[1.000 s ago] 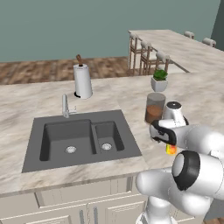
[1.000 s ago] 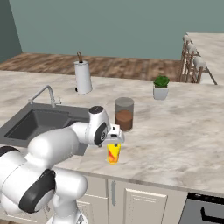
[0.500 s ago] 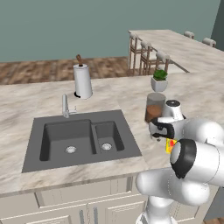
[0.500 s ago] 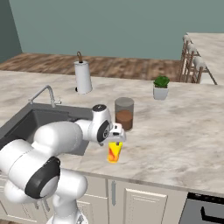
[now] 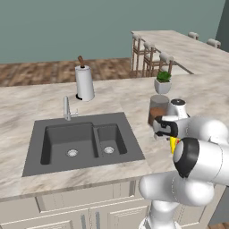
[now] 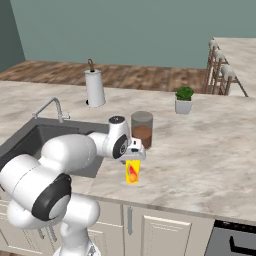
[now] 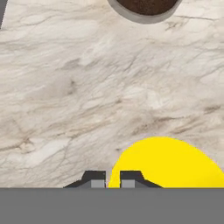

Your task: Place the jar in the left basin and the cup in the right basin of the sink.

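The gripper (image 6: 134,151) sits directly over the cup (image 6: 132,171), which stands upright on the marble counter (image 6: 200,155) to the right of the sink (image 5: 82,142); in the hand view the two dark fingertips (image 7: 93,178) stand close together with the cup's yellow rim (image 7: 168,162) pinched between them, so the gripper is clamped on the cup's wall; the cup's red-orange mark faces the right base camera; the jar (image 6: 142,130) stands upright on the counter just behind the cup and apart from it, brown below and pale grey above, and its brown contents show at the top edge of the hand view (image 7: 146,8); the left basin (image 5: 70,142) and the narrower right basin (image 5: 108,138) lie side by side, each with a round silver drain, well apart from the cup; a slim tap (image 5: 67,108) rises at the sink's back rim; a paper-towel roll (image 5: 84,82) stands behind the tap; a small potted plant (image 5: 163,82) stands behind the jar, further back on the counter.
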Robot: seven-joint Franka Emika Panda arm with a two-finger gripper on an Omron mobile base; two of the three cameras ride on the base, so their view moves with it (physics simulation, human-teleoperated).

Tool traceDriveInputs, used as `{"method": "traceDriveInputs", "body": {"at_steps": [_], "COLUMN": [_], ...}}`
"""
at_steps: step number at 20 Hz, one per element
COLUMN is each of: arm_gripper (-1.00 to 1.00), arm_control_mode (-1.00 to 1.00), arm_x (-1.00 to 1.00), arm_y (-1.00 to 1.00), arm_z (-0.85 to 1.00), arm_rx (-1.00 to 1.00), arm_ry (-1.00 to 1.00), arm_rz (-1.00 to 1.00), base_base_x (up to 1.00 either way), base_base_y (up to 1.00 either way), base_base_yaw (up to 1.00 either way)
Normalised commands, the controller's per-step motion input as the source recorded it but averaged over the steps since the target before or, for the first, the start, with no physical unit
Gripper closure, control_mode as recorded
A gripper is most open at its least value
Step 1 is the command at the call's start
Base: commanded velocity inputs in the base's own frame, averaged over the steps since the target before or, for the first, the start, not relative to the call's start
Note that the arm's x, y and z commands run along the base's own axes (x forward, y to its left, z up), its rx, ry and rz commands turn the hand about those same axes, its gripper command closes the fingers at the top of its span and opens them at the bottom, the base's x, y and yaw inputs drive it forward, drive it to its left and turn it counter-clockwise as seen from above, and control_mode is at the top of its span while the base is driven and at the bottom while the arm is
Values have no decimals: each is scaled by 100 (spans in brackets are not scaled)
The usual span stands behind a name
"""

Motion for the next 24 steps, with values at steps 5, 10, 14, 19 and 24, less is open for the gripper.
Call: {"method": "traceDriveInputs", "body": {"at_steps": [5,10,14,19,24], "arm_gripper": [100,100,100,100,100], "arm_control_mode": [-100,-100,-100,-100,-100], "arm_x": [0,0,0,0,0], "arm_y": [4,21,33,36,25], "arm_z": [0,0,0,1,3], "arm_rx": [0,0,0,0,0], "arm_ry": [0,0,-1,-7,-10], "arm_rz": [0,0,0,0,0], "base_base_x": [0,0,0,0,0], "base_base_y": [0,0,0,0,0], "base_base_yaw": [0,0,0,0,0]}}
